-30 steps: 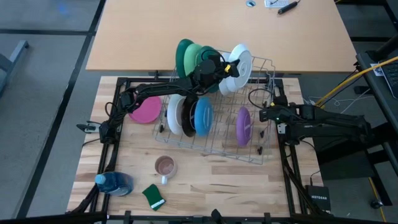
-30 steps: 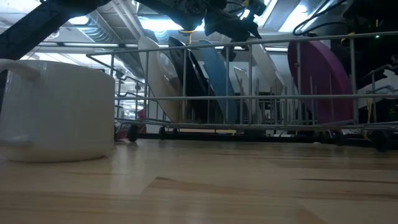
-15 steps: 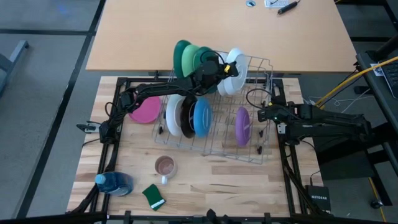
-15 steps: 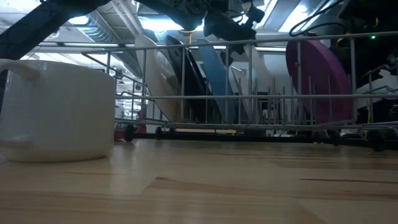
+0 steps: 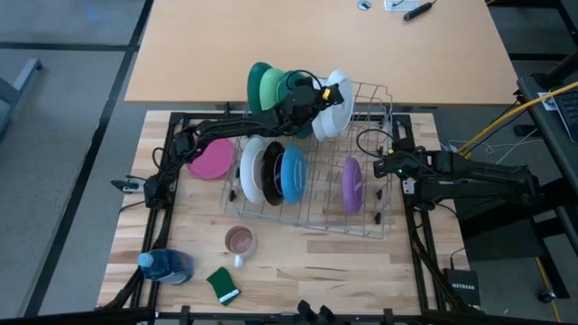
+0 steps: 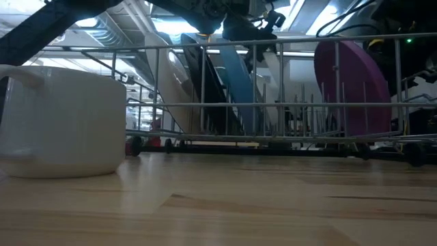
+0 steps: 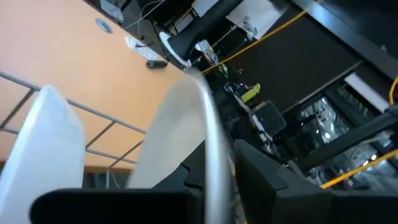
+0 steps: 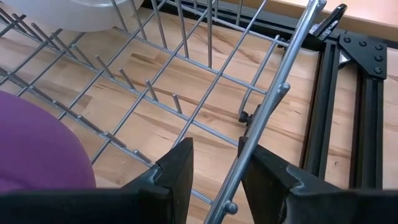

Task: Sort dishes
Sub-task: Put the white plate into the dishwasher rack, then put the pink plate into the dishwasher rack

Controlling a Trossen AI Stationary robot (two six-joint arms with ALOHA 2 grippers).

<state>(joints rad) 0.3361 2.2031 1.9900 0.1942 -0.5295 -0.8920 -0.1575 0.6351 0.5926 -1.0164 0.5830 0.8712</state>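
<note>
High view gives you the white plate point(image 5: 336, 106) standing on edge at the far end of the wire rack point(image 5: 379, 226), beside the dark green plate point(image 5: 256, 86) and light green plate point(image 5: 274, 86), with your left gripper point(image 5: 322, 93) on its rim; its wrist view shows the jaws straddling that rim, though you cannot tell whether they pinch it. In the near row stand another white plate point(image 5: 252, 170), a black plate point(image 5: 272, 171), a blue plate point(image 5: 293, 171) and a purple plate point(image 5: 352, 183), while a pink plate point(image 5: 210, 160) lies flat on the tabletop point(image 5: 298, 262) left of the rack. Your right gripper point(image 5: 383, 167) has its jaws open around the rack's right rim wire, near the purple plate.
</note>
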